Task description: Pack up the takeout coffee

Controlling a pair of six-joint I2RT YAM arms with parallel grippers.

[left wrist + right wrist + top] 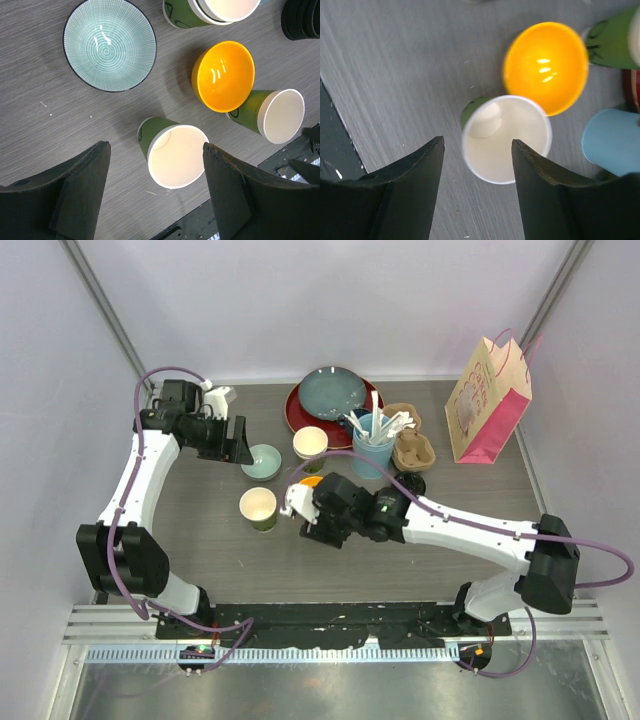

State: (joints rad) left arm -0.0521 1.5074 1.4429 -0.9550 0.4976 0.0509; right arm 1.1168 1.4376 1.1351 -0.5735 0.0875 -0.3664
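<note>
Dark green paper cups stand open, without lids. One (258,506) is at the front left and shows below my left gripper (156,147) in its wrist view (172,155). A nested stack stands further back. Another sits under my right gripper (477,142), between its spread fingers, partly hidden in the top view. My left gripper (237,440) is open and empty, hovering beside the teal bowl (262,460). My right gripper (303,508) is open just above its cup. A stack of black lids (410,485) lies behind the right arm.
An orange bowl (312,480) sits between the cups. A light-blue cup of white utensils (372,448), a brown cup carrier (415,445) and stacked plates (330,398) are at the back. A pink paper bag (487,400) stands at the back right.
</note>
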